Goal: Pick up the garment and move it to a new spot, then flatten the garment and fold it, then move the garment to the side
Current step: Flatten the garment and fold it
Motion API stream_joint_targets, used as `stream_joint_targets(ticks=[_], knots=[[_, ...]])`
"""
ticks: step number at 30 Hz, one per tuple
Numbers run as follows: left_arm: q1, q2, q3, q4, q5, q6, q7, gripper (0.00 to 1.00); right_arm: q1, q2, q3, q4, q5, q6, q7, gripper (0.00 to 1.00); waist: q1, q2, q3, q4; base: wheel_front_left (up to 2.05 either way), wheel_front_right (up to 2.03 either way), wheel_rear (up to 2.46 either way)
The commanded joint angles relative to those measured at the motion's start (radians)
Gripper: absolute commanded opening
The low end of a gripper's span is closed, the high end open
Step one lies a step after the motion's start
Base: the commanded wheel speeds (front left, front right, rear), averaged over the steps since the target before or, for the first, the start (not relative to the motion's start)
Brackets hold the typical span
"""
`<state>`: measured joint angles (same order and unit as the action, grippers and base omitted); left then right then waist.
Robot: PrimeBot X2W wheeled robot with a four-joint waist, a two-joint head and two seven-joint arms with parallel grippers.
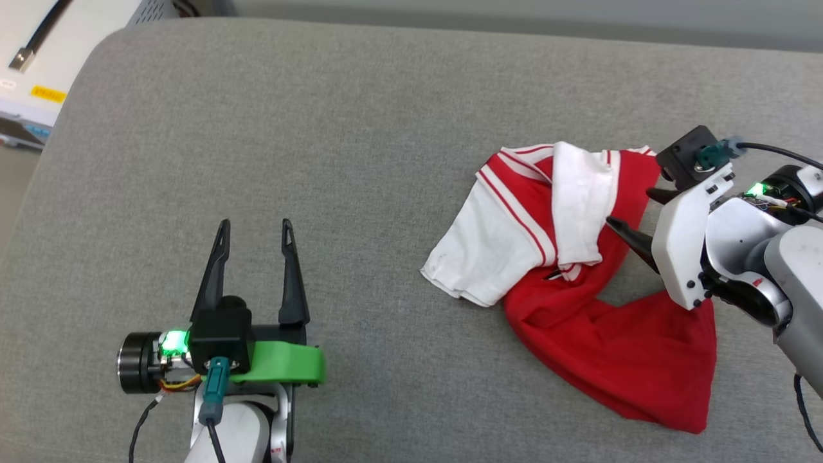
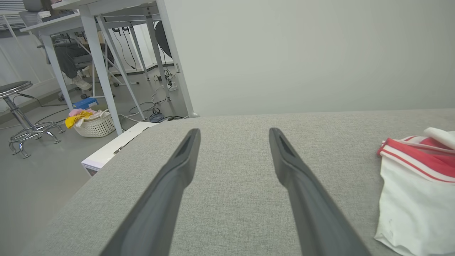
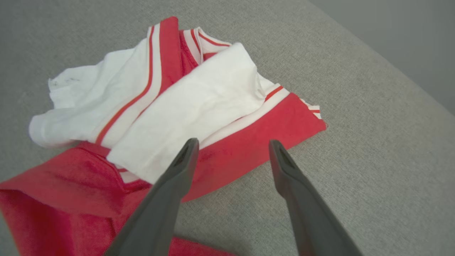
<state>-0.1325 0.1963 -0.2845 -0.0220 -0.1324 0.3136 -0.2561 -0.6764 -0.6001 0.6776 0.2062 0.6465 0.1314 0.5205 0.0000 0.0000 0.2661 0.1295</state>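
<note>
The garment [image 1: 578, 283], a red T-shirt with white sleeves and red-white striped trim, lies crumpled on the grey cushioned surface [image 1: 360, 141] at the right. My right gripper [image 1: 627, 209] hovers over its right edge, open, nothing between the fingers. In the right wrist view the garment [image 3: 199, 106] spreads ahead, and the right gripper [image 3: 233, 145] sits above its red edge. My left gripper [image 1: 255, 228] stands open at the lower left, well apart from the cloth. In the left wrist view the left gripper [image 2: 234, 133] is open over bare fabric, with a white sleeve of the garment [image 2: 416, 199] at the right.
A white box with a cable [image 1: 45, 58] sits off the surface's far left corner. The left wrist view shows white desk legs [image 2: 103, 71], a laundry basket [image 2: 93, 124] and a stool [image 2: 21, 117] on the floor beyond the edge.
</note>
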Motion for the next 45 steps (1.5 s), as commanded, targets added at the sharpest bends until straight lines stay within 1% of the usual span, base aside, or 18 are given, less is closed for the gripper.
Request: stream_joint_targets(ticks=[1, 3, 4, 8, 11, 12, 13, 18, 23, 27, 31, 38, 45], knots=[[-0.024, -0.014, 0.007, -0.004, 0.017, -0.012, -0.006, 1.00, -0.028, -0.011, 0.026, 0.022, 0.017, -0.001, 0.031, 1.00, 0.0000, 0.0000, 0.045, 0.029, 0.00, 0.00, 0.00], [-0.035, -0.031, 0.014, -0.005, 0.029, -0.026, -0.006, 1.00, -0.057, -0.013, 0.061, 0.057, 0.036, -0.001, 0.054, 1.00, 0.0000, 0.0000, 0.069, 0.039, 0.00, 0.00, 0.00], [-0.044, -0.046, 0.021, -0.004, 0.040, -0.039, -0.006, 1.00, -0.076, -0.011, 0.098, 0.100, 0.047, -0.001, 0.064, 1.00, 0.0000, 0.0000, 0.088, 0.047, 0.00, 0.00, 0.00], [-0.056, -0.071, 0.035, -0.002, 0.057, -0.056, -0.006, 1.00, -0.075, -0.007, 0.201, 0.191, 0.063, -0.001, 0.084, 1.00, 0.0000, 0.0000, 0.112, 0.058, 0.00, 0.00, 0.00], [-0.057, -0.084, 0.046, 0.003, 0.066, -0.068, -0.006, 1.00, -0.073, -0.005, 0.267, 0.232, 0.094, -0.001, 0.065, 1.00, 0.0000, 0.0000, 0.116, 0.061, 0.00, 0.00, 0.00], [-0.057, -0.087, 0.050, 0.004, 0.068, -0.070, -0.006, 1.00, -0.076, -0.005, 0.281, 0.236, 0.102, -0.001, 0.047, 0.04, 0.0000, 0.0000, 0.115, 0.060, 0.00, 0.00, 0.00], [-0.054, -0.090, 0.055, 0.006, 0.071, -0.072, -0.006, 1.00, -0.082, -0.003, 0.295, 0.238, 0.111, -0.001, 0.018, 0.00, 0.0000, 0.0000, 0.113, 0.055, 0.00, 0.00, 0.00], [-0.042, -0.098, 0.074, 0.011, 0.081, -0.083, -0.006, 1.00, -0.125, -0.014, 0.316, 0.232, 0.123, -0.001, -0.152, 0.00, 0.0000, 0.0000, 0.087, 0.033, 0.00, 0.00, 0.00], [-0.024, -0.106, 0.083, 0.014, 0.088, -0.095, -0.006, 1.00, -0.135, -0.028, 0.267, 0.198, 0.157, -0.001, -0.334, 0.00, 0.0000, 0.0000, 0.050, 0.007, 0.00, 0.00, 0.00], [-0.004, -0.110, 0.091, 0.017, 0.093, -0.101, -0.006, 1.00, -0.094, -0.033, 0.209, 0.158, 0.221, -0.001, -0.440, 0.00, 0.0000, 0.0000, 0.023, -0.013, 0.00, 0.00, 0.00], [0.015, -0.113, 0.094, 0.017, 0.095, -0.110, -0.006, 1.00, -0.014, -0.043, 0.145, 0.149, 0.285, -0.001, -0.528, 0.00, 0.0000, 0.0000, 0.003, -0.025, 0.00, 0.00, 0.00], [0.038, -0.119, 0.101, 0.017, 0.098, -0.120, -0.006, 1.00, 0.174, -0.062, -0.027, 0.214, 0.374, -0.001, -0.709, 0.00, 0.0000, 0.0000, -0.012, -0.033, 0.00, 0.00, 0.00], [0.063, -0.123, 0.108, 0.023, 0.100, -0.127, -0.006, 1.00, 0.359, -0.063, -0.188, 0.300, 0.422, -0.001, -0.766, 0.00, 0.0000, 0.0000, -0.029, -0.046, 0.00, 0.00, 0.00]])
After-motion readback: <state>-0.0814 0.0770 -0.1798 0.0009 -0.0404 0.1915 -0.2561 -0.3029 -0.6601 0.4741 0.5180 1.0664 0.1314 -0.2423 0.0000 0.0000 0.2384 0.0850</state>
